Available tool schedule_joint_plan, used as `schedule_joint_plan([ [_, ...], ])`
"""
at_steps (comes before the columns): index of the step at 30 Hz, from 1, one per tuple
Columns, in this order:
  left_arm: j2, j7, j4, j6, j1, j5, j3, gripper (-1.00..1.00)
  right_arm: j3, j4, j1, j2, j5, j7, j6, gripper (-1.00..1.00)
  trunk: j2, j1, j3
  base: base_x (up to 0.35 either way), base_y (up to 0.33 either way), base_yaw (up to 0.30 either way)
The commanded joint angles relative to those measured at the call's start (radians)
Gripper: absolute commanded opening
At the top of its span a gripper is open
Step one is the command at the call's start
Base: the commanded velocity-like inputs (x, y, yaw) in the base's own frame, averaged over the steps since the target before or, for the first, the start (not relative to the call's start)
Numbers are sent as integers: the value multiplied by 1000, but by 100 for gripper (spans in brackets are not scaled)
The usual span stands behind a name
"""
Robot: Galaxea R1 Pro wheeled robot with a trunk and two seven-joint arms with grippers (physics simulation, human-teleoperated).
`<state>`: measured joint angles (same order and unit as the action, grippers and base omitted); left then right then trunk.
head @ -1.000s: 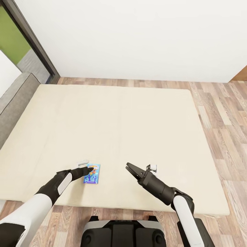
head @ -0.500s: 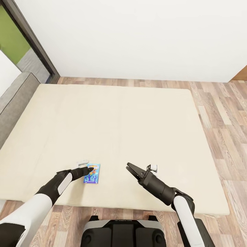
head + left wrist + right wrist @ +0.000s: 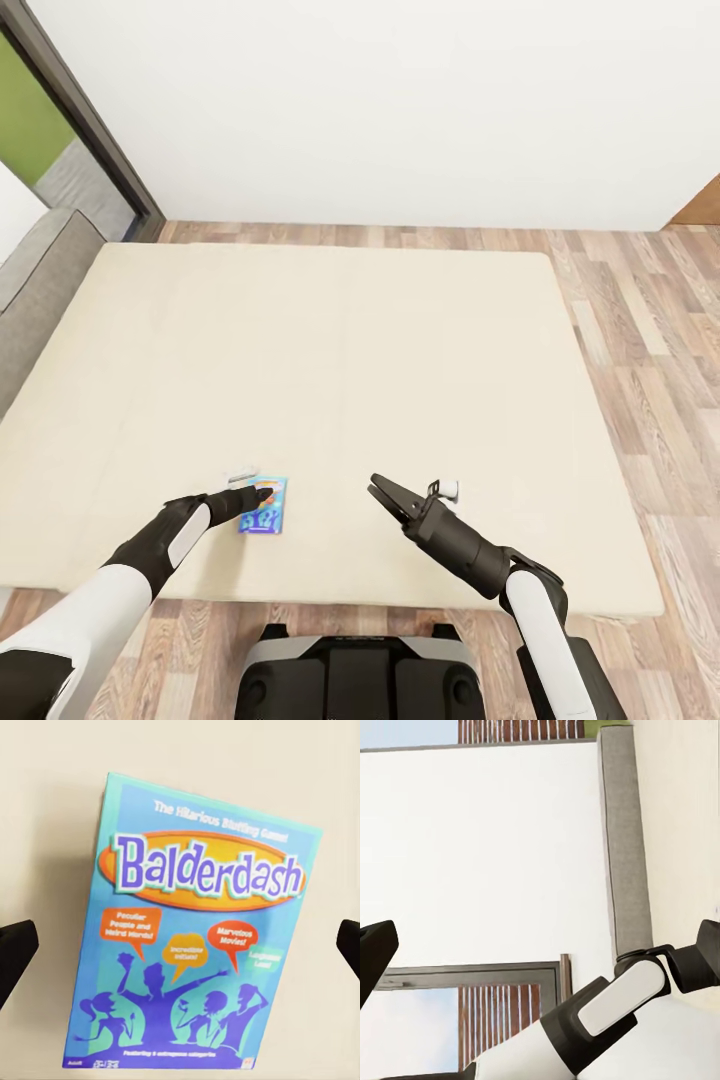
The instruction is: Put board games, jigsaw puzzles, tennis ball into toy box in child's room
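A small blue board game (image 3: 264, 508), lettered Balderdash (image 3: 202, 937), lies flat on the beige bed (image 3: 350, 360) near its front edge. My left gripper (image 3: 256, 494) hovers right over the box, pointing down at it. In the left wrist view its dark fingertips (image 3: 15, 952) stand wide apart on either side of the box, open and holding nothing. My right gripper (image 3: 384, 492) hangs open above bare mattress, a short way to the right of the box. The toy box and the table are out of view.
The bed's grey headboard (image 3: 35, 285) runs along the left. A dark-framed window (image 3: 85, 110) and a white wall (image 3: 400, 110) stand behind the bed. Wood plank floor (image 3: 650, 340) lies to the right and at the bed's foot.
The head view has shifted slightly, so the whole picture has slid a little. Both arms and the blue box hold their places.
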<state>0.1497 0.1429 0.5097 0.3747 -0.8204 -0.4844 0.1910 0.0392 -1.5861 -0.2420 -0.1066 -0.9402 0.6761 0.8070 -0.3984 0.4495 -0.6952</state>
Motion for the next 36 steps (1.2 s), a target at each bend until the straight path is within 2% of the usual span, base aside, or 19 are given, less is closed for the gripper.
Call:
schedule_joint_plan([
  [1,1,0,1,3,0,-5,4,100,-1,0,0,-1,-3,0,6,100,-2,0,-2,0,0,-99],
  [29,2,-1,1,3,0,-5,4,100,-1,0,0,-1,-3,0,1,100,-2,0,-46,0,0,-16],
  [36,2,0,1,3,0,-5,4,100,-1,0,0,-1,-3,0,-6,100,-2,0,-50,0,0,0],
])
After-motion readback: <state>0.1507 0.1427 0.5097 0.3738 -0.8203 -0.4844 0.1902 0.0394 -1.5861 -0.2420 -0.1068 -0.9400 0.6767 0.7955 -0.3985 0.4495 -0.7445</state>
